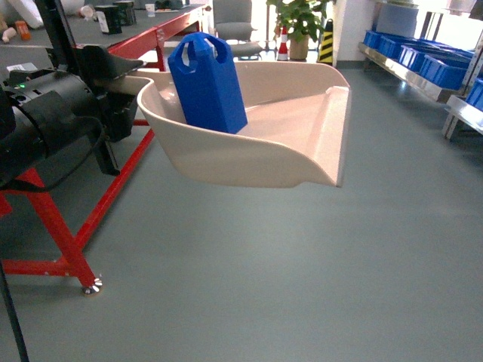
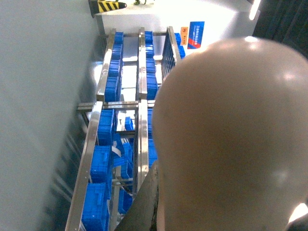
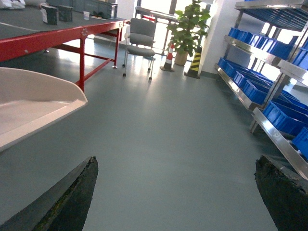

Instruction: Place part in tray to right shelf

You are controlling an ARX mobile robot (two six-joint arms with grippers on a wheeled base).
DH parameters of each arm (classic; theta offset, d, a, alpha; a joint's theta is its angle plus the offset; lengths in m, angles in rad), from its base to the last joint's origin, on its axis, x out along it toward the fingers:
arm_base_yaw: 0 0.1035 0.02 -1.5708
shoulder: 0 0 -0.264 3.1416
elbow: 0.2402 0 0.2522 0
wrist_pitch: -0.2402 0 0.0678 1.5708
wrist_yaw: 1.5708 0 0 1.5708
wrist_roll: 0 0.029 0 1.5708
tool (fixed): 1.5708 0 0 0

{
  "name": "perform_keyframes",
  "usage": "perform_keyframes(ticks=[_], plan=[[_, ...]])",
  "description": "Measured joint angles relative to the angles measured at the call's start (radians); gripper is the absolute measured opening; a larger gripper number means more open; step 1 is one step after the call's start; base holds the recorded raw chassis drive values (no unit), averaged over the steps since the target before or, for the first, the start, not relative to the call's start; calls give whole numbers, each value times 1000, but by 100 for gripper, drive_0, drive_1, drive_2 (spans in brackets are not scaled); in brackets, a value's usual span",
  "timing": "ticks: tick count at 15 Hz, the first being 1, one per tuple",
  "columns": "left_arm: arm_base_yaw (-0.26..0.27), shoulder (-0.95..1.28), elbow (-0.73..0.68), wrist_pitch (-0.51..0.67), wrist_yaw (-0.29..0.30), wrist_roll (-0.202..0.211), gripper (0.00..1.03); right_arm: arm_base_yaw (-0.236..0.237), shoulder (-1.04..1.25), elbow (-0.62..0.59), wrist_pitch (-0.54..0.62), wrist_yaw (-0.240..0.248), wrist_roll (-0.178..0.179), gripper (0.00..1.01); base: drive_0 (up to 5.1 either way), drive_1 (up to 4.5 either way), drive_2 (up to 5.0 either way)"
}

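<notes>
1. The small bright blue plastic block with a peaked top and two loop-shaped holes point(image 1: 207, 81) stands upright inside the large cream-beige plastic scoop shaped like a dustpan point(image 1: 249, 154), against its back wall, at about ten o'clock of the scoop's floor.
2. The scoop hangs in the air above the grey floor point(image 1: 302, 271), its flat front lip pointing toward three o'clock in the head view and its handle end running toward nine o'clock.
3. The left claw point(image 1: 113, 79) is at the handle end of the scoop; its fingers are clamped on the handle.
4. The left wrist view is mostly filled by the rounded cream back of the scoop point(image 2: 231, 144).
5. The right claw point(image 3: 175, 195) is spread wide with nothing between its two dark fingertips point(image 3: 72, 197), hovering over bare floor; the scoop's lip point(image 3: 38, 103) lies at its ten o'clock, apart from it.
6. The stainless-steel rack with shiny rails point(image 3: 269, 130) stands along the wall at two o'clock, well apart from the scoop, carrying big blue plastic crates point(image 3: 284, 118).
7. A red-framed work surface point(image 1: 68, 226) stands at nine o'clock, with a grey chair point(image 3: 141, 41) and a potted green plant point(image 3: 188, 24) farther back near twelve o'clock.
</notes>
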Motion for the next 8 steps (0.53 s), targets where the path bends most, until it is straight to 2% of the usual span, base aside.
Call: perform_keyframes(ticks=[3,8], plan=[[14,0,0,0,-11,0,15,1,0,0,2,-2,0,98,496,-249,-249],[4,0,1,-10,-3,0,15,1,6,0,-1,-2,0,98,496,-249,-249]])
